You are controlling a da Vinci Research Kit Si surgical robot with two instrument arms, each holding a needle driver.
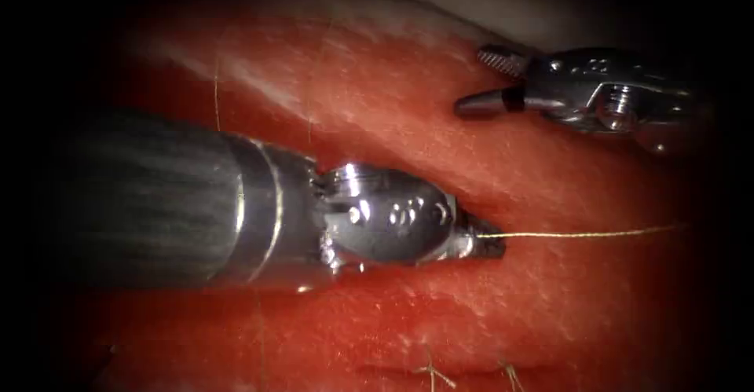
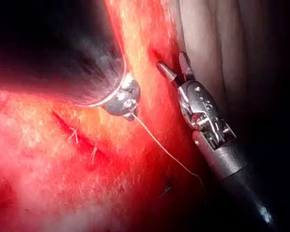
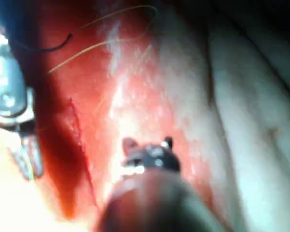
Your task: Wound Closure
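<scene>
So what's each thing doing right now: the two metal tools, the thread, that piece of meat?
Left tool: jaws shut on the thread.
Right tool: jaws open, holding nothing, above the tissue.
Thread: drawn in a straight line from the left tool's tip toward the right.
Tissue: red and wet; a cut with short thread ends at it.

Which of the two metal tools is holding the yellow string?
The left arm's tool, the big near one, pinches the thread in its shut tip. The right arm's tool, farther back, has its fingers spread open and holds nothing.
</scene>
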